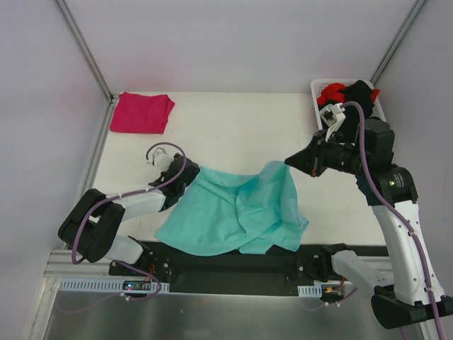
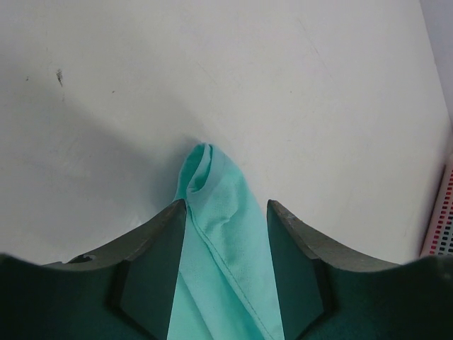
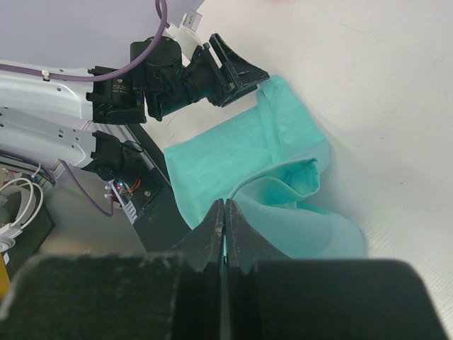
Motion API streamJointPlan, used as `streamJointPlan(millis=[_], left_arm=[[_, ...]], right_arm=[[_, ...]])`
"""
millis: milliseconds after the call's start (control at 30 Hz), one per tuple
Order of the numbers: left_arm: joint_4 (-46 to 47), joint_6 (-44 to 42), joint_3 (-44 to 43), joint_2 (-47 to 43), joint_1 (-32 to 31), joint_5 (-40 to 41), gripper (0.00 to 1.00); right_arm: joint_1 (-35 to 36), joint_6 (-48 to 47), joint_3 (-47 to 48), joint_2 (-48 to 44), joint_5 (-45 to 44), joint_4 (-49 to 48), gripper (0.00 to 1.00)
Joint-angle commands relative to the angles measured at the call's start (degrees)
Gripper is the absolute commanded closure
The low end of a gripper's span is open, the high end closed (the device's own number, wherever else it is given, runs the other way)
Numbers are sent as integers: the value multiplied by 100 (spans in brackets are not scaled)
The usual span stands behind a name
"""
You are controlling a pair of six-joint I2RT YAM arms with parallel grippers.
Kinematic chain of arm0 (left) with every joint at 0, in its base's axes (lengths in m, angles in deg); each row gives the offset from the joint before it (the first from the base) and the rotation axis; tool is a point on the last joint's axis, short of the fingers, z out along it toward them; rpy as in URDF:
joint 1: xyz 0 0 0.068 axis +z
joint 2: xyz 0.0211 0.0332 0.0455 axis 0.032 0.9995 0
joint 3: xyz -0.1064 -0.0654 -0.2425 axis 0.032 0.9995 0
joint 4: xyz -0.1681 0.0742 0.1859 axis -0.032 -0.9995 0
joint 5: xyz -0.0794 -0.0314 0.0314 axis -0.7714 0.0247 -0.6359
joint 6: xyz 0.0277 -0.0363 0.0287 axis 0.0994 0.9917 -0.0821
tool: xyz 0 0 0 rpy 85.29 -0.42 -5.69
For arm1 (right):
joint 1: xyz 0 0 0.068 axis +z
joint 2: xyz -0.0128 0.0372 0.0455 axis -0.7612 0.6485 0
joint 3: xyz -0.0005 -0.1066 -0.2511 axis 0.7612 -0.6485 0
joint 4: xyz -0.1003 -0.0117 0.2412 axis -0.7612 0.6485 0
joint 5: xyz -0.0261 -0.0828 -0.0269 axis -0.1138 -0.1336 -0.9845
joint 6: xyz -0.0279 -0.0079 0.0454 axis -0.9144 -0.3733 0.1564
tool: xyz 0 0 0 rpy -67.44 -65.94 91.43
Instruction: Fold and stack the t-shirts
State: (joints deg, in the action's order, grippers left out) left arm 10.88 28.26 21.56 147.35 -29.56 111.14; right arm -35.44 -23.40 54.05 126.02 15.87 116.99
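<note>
The teal t-shirt (image 1: 233, 212) lies crumpled across the near middle of the table. My left gripper (image 1: 187, 172) sits low at its left corner. In the left wrist view its jaws (image 2: 226, 205) stand apart, and a fold of the teal t-shirt (image 2: 219, 241) runs loosely between them. My right gripper (image 1: 289, 162) is shut on the shirt's upper right edge and holds it lifted. The right wrist view shows the gripper (image 3: 225, 202) with a thin teal sliver pinched in it, and the teal t-shirt (image 3: 233, 149) hanging below. A folded magenta-pink t-shirt (image 1: 141, 112) lies at the far left.
A white basket (image 1: 316, 88) at the far right holds red and black garments (image 1: 334, 92), partly behind my right arm. Its edge (image 2: 442, 227) shows in the left wrist view. The black base rail (image 1: 233, 265) runs along the near table edge. Grey walls enclose the table.
</note>
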Motion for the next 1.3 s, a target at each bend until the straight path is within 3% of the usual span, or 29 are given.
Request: streamJointPlan(millis=[0, 733, 1100, 1267], left_arm=[[87, -95, -162, 77, 72, 9, 51], [474, -42, -118, 489, 134, -79, 54], [430, -95, -268, 578, 169, -53, 72], [421, -165, -408, 683, 178, -79, 75]], right_arm=[[28, -123, 291, -30, 125, -21, 99], [20, -132, 309, 23, 134, 14, 99], [37, -167, 265, -3, 142, 40, 99], [20, -167, 248, -30, 212, 40, 99]])
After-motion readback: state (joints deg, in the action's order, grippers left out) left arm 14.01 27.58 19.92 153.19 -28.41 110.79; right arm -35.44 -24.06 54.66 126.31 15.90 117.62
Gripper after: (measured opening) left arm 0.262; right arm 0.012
